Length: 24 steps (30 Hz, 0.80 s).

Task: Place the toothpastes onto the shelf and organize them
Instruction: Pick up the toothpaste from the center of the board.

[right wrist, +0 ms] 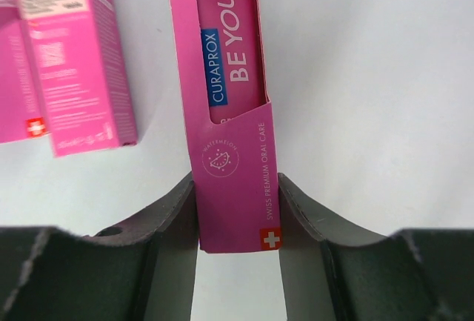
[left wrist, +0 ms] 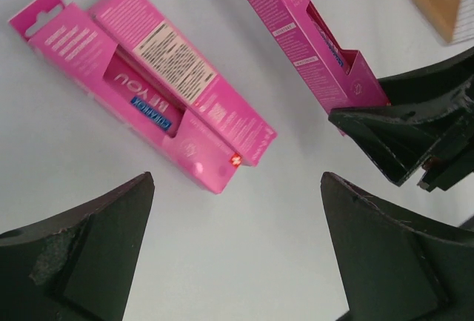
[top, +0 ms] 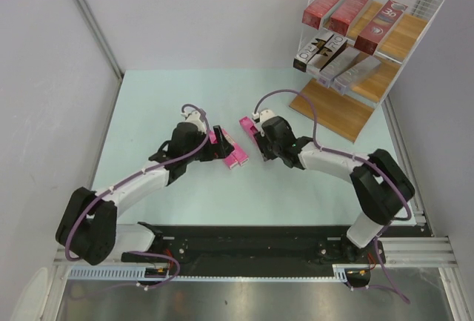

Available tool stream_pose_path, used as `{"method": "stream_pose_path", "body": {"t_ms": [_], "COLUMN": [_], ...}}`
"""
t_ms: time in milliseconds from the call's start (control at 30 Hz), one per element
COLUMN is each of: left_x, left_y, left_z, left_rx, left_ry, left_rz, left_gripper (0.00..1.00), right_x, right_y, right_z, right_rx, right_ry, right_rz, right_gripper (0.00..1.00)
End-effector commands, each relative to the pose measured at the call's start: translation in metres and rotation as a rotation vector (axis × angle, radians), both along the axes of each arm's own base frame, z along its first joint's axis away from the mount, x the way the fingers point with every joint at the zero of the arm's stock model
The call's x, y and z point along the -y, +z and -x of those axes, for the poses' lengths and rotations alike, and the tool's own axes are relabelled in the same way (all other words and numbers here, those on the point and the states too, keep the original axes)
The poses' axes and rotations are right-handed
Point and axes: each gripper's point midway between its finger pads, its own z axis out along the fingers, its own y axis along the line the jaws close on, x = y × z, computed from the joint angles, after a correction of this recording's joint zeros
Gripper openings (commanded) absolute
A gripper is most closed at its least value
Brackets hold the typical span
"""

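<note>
Fingers of the right gripper (right wrist: 237, 210) pinch one end of a pink Curaprox toothpaste carton (right wrist: 229, 106) lifted off the table (top: 148, 113), well apart from the shelf (top: 335, 110). The left gripper (left wrist: 237, 184) hangs wide open over two other pink cartons (left wrist: 170, 91). Gripped so near its tip, the carton could droop or slip when carried.

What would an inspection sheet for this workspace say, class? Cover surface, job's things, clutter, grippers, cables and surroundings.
Surface: pale green table.
Job's things: shelf holds three red cartons on top and two black-and-white and two silver-grey cartons in the middle; bottom board bare. Two pink cartons lie on the table.
Clutter: nothing seen.
Grippers: left gripper open over the table; right gripper shut on a third pink carton.
Cables: purple cables loop along both arms.
Surroundings: grey walls.
</note>
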Motion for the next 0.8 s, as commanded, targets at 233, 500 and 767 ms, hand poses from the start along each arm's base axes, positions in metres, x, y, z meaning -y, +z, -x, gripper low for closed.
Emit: {"method": "stream_pose_path", "body": {"t_ms": [233, 500, 767], "left_x": [0.047, 0.068, 0.073], "left_y": [0.079, 0.118, 0.146], "left_z": [-0.011, 0.002, -0.008], "left_rx": [0.036, 0.067, 0.12], "left_ry": [-0.322, -0.544, -0.589], "left_rz": [0.274, 0.459, 0.506], "left_gripper": [0.99, 1.0, 1.0], "right_x": [0.01, 0.017, 0.008], "right_y": [0.121, 0.153, 0.152], "right_z": [0.029, 0.057, 0.068], "right_rx": [0.201, 0.253, 0.254], "right_ry": [0.105, 0.132, 0.174], "right_rz": [-0.075, -0.148, -0.144], "right_gripper": [0.16, 0.16, 0.15]}}
